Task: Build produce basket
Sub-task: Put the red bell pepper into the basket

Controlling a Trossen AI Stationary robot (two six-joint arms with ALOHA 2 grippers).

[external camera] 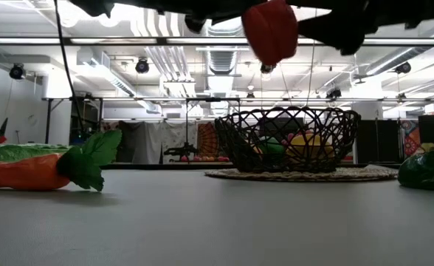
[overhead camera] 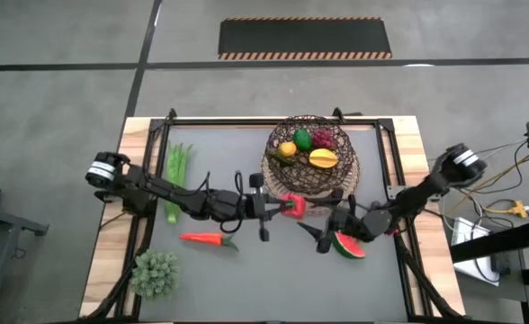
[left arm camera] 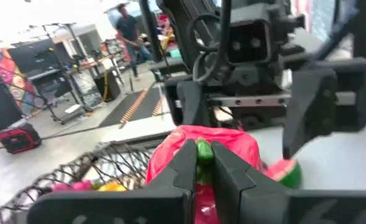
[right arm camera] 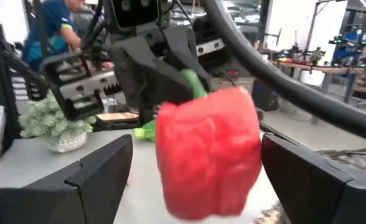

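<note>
Left gripper point(overhead camera: 283, 207): fingers clamped on the red pepper point(overhead camera: 292, 205) by its green stem, held in the air just beside the basket point(overhead camera: 341, 174). Right gripper point(overhead camera: 323, 236): fingers spread apart facing the pepper, with the watermelon slice point(overhead camera: 349, 245) lying on the counter point(overhead camera: 246, 270) beside it

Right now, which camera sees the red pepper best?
The right wrist view: the red pepper is large in the middle of the picture, green stem up. The high view shows it small at the left gripper, the low view only its underside, and the left wrist view hides it behind fingers.
</note>
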